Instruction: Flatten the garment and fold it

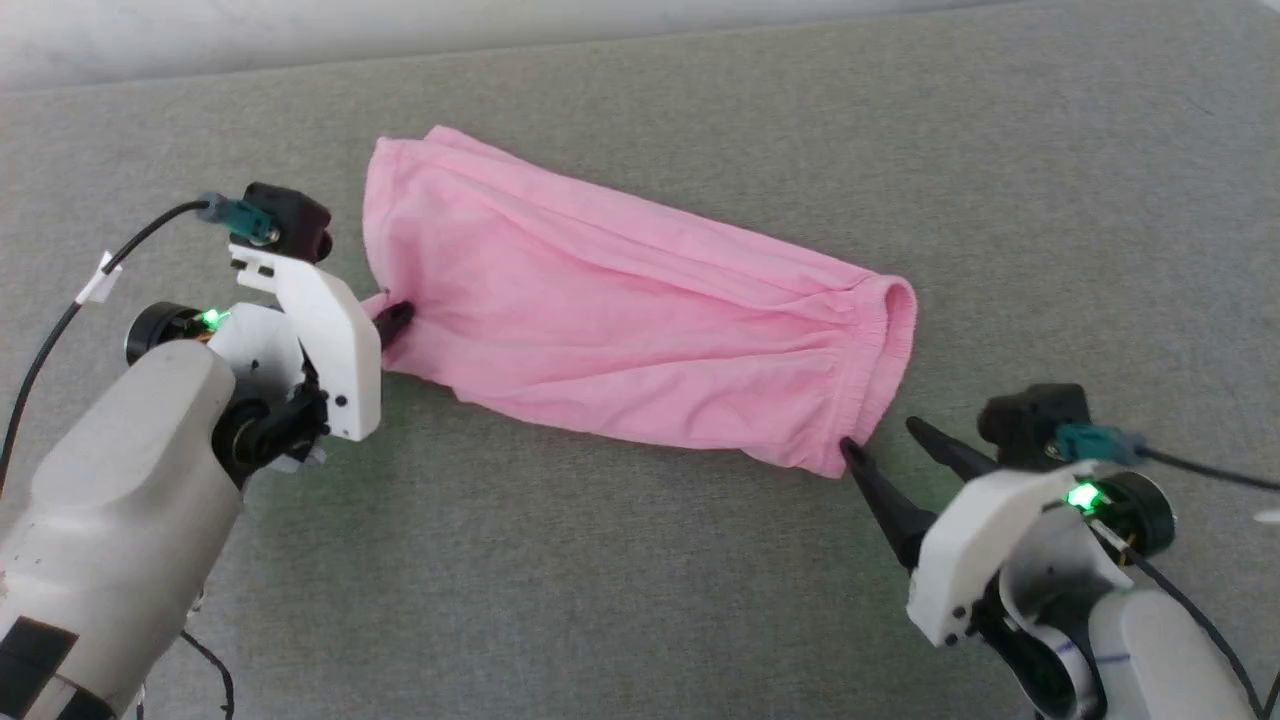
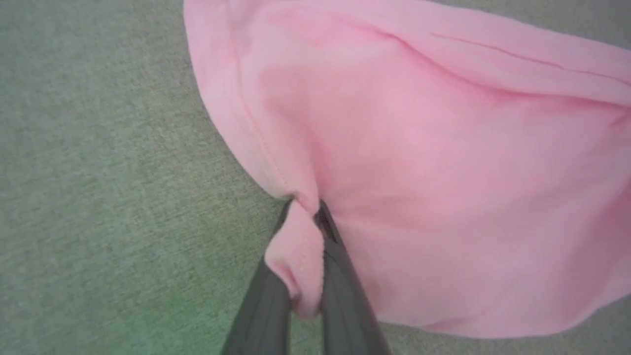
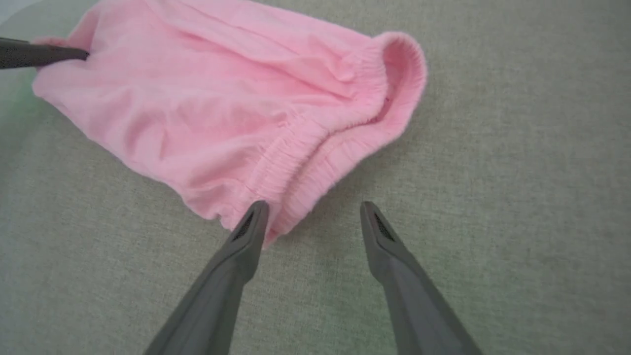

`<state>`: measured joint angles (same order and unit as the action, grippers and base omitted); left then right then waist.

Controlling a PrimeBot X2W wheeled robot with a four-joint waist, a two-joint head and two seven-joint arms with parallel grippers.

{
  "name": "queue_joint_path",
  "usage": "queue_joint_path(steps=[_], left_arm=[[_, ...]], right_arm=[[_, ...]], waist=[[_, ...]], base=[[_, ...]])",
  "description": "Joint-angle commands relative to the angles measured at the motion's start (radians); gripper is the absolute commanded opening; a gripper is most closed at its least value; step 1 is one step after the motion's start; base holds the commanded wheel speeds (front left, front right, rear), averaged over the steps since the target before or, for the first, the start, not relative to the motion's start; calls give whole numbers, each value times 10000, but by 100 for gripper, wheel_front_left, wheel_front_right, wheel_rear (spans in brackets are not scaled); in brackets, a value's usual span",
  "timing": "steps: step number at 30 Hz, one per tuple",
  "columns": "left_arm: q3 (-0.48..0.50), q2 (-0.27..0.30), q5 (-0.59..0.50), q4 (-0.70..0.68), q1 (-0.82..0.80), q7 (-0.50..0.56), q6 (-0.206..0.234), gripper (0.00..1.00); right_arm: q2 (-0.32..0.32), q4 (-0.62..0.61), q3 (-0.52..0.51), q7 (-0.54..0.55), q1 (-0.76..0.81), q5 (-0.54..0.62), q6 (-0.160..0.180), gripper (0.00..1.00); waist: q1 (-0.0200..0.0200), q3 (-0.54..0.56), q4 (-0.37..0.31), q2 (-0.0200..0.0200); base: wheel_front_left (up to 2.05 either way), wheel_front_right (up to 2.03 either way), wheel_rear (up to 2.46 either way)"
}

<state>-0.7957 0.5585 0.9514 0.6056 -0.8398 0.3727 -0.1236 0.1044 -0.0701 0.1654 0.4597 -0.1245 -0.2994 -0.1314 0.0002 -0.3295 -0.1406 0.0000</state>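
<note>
Pinching the garment (image 1: 620, 320) at its left edge was the left gripper (image 2: 304, 212) — the right gripper (image 3: 313, 212) gaped wide at the near waistband (image 3: 315, 143) corner, grey surface (image 1: 640, 600) open around.

No readable text, label, number on garment (image 1: 620, 320) or gray surface (image 1: 640, 600).

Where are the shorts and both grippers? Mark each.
shorts (image 1: 620, 320), head view, mid fabric.
left gripper (image 2: 304, 203), left wrist view, between tips pinching the shorts.
right gripper (image 3: 314, 206), right wrist view, between its open tips.
</note>
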Motion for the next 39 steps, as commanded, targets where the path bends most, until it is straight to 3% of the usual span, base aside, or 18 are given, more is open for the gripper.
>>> queue_joint_path(steps=[1,10,12,13,17,22,29,34,39], left_arm=[[5,-61,70,-16,271,-42,-14,0],[-11,-217,205,-277,325,-495,-41,0],[-32,-264,217,-318,373,-616,-45,0],[-45,-261,223,-327,409,-663,-46,0],[-44,-191,127,-394,642,-1092,5,0],[201,-20,-15,-970,1341,-2154,581,0],[505,524,122,-2882,3524,-3115,2113,0],[597,873,561,-4470,5556,-3338,3312,0],[472,774,948,-5345,6818,-3399,3878,0]], right_arm=[[-45,174,11,96,-257,-114,7,100],[-348,2803,283,1577,-1308,-294,7,100],[-379,3060,390,1858,-1326,-477,7,24],[-386,3092,443,1939,-1333,-536,7,0],[-179,2836,554,1961,-1359,-679,7,0],[373,1939,586,1521,-1232,-841,7,0],[1192,895,747,1670,-305,-1817,7,0],[1657,806,663,2262,537,-2571,7,0],[1689,993,327,2517,1094,-2600,7,0]], waist=[[-2,0,132,0],[-2,-77,464,0],[-2,-32,524,0],[-2,-2,541,0],[-2,319,594,0],[-2,956,737,0],[-2,1965,1107,0],[-2,2461,1425,0],[-2,2607,1553,0]], base=[[0,0,0],[0,0,0],[0,0,0],[0,0,0],[0,0,0],[0,0,0],[0,0,0],[0,0,0],[0,0,0]])
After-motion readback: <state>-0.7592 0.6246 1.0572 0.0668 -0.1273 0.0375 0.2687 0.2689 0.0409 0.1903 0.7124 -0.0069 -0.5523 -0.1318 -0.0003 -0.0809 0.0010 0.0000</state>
